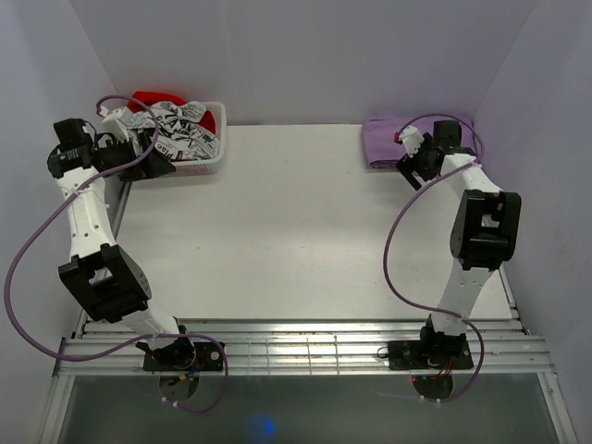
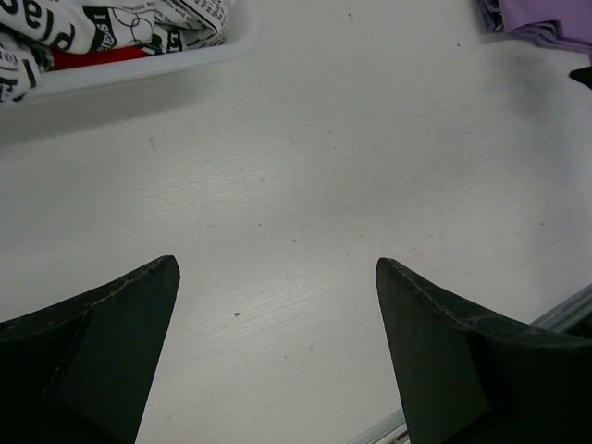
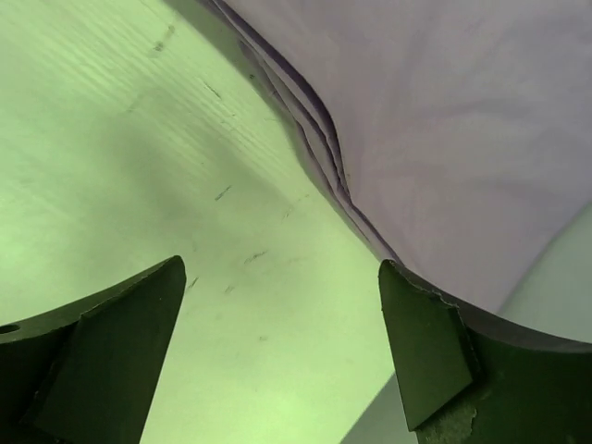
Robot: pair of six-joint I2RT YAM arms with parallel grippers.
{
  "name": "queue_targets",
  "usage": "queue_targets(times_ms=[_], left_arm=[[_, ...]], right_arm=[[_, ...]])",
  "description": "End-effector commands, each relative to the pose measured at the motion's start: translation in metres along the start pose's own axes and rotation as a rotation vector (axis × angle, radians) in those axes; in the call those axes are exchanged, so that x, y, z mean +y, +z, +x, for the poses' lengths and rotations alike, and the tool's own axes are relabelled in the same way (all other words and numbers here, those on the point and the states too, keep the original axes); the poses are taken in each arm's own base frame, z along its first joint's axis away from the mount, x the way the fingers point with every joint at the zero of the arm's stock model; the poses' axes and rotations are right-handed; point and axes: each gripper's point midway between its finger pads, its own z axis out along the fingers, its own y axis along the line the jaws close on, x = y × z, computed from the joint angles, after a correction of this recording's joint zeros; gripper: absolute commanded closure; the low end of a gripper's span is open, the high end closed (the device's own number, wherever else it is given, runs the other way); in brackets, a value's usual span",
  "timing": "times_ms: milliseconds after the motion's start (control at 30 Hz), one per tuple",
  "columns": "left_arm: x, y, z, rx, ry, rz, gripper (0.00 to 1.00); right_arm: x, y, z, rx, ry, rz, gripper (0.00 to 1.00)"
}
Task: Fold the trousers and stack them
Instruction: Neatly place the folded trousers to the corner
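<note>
Over on the left of the top view, the left gripper (image 1: pixel 148 155) hovers at the near left corner of a white plastic basket (image 1: pixel 202 165) that sits at the far left corner of the table (image 1: pixel 277 231). The basket is heaped with a newspaper-print cloth (image 1: pixel 180 125), and a red cloth (image 1: pixel 153 99) shows behind it at the far rim. In the left wrist view the two dark fingers (image 2: pixel 120 324) stand wide apart with nothing between them but bare white tabletop. The basket's rim crosses the upper left corner of that view. The printed cloth lies inside it, with a strip of red beneath.

The middle of the table carries nothing that either arm touches.

At the far right corner lie the trousers (image 1: pixel 384 139), folded into a compact lilac bundle against the back wall. The right arm reaches up to them, and the right gripper (image 1: pixel 412 165) sits at the bundle's near right edge. From the right wrist, its fingers (image 3: pixel 425 342) are spread wide with only tabletop between them. The layered folded edge of the trousers runs diagonally just beyond the right fingertip. The cloth fills the upper right of that view and is not pinched by either finger. Whether the right fingertip touches the fabric I cannot tell.
</note>
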Motion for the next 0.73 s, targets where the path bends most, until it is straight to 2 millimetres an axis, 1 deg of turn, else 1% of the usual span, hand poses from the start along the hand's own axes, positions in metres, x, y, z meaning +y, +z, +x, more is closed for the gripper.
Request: queue_targets(times_ms=[0, 33, 67, 100, 133, 167, 200, 233, 267, 300, 333, 367, 400, 433, 467, 500, 533, 567, 600, 667, 700], left_arm=[[-0.001, -0.006, -0.022, -0.016, 0.172, -0.074, 0.02], [0.001, -0.003, -0.02, 0.001, 0.192, -0.091, 0.02], [0.003, 0.002, -0.016, 0.021, 0.21, -0.111, 0.02], [-0.003, 0.011, -0.012, 0.046, 0.25, -0.12, 0.02], [0.006, 0.018, 0.002, 0.091, 0.248, -0.177, 0.02], [0.003, 0.021, 0.001, 0.077, 0.282, -0.206, 0.02], [-0.01, 0.033, 0.009, 0.098, 0.303, -0.201, 0.02], [-0.009, 0.038, 0.016, 0.118, 0.311, -0.236, 0.02], [-0.026, 0.051, 0.032, 0.14, 0.338, -0.206, 0.02], [-0.035, 0.059, 0.042, 0.153, 0.343, -0.195, 0.02], [-0.043, 0.067, 0.052, 0.166, 0.329, -0.189, 0.02], [-0.048, 0.079, 0.067, 0.187, 0.338, -0.211, 0.02], [-0.068, 0.09, 0.077, 0.2, 0.361, -0.192, 0.02], [-0.074, 0.096, 0.085, 0.213, 0.355, -0.191, 0.02], [-0.08, 0.102, 0.094, 0.226, 0.335, -0.189, 0.02], [-0.094, 0.11, 0.1, 0.231, 0.335, -0.157, 0.02], [-0.099, 0.112, 0.105, 0.241, 0.338, -0.139, 0.02], [-0.104, 0.116, 0.107, 0.237, 0.331, -0.12, 0.02], [-0.112, 0.118, 0.112, 0.245, 0.336, -0.097, 0.02], [-0.117, 0.119, 0.11, 0.223, 0.334, -0.094, 0.02], [-0.118, 0.119, 0.109, 0.217, 0.331, -0.094, 0.02]], right_arm=[[-0.008, -0.088, -0.059, -0.155, 0.002, 0.001, 0.1], [0.003, -0.101, -0.057, -0.15, 0.035, -0.029, 0.1], [0.007, -0.124, -0.067, -0.19, 0.042, -0.032, 0.1], [0.02, -0.131, -0.062, -0.185, 0.068, -0.066, 0.1], [0.035, -0.141, -0.057, -0.173, 0.118, -0.103, 0.1], [0.042, -0.162, -0.064, -0.214, 0.138, -0.106, 0.1], [0.063, -0.162, -0.051, -0.195, 0.179, -0.156, 0.1], [0.076, -0.17, -0.047, -0.199, 0.207, -0.185, 0.1], [0.09, -0.188, -0.051, -0.244, 0.244, -0.207, 0.1], [0.105, -0.191, -0.046, -0.248, 0.267, -0.236, 0.1], [0.13, -0.186, -0.027, -0.216, 0.304, -0.285, 0.1], [0.141, -0.198, -0.027, -0.246, 0.327, -0.291, 0.1], [0.151, -0.199, -0.021, -0.241, 0.346, -0.308, 0.1], [0.169, -0.193, -0.004, -0.206, 0.373, -0.335, 0.1], [0.174, -0.199, -0.001, -0.216, 0.379, -0.321, 0.1], [0.185, -0.199, 0.007, -0.213, 0.398, -0.328, 0.1], [0.185, -0.199, 0.006, -0.216, 0.409, -0.325, 0.1], [0.193, -0.2, 0.011, -0.218, 0.422, -0.329, 0.1], [0.196, -0.201, 0.01, -0.229, 0.444, -0.334, 0.1], [0.202, -0.204, 0.011, -0.243, 0.464, -0.342, 0.1], [0.201, -0.204, 0.01, -0.251, 0.466, -0.334, 0.1]])
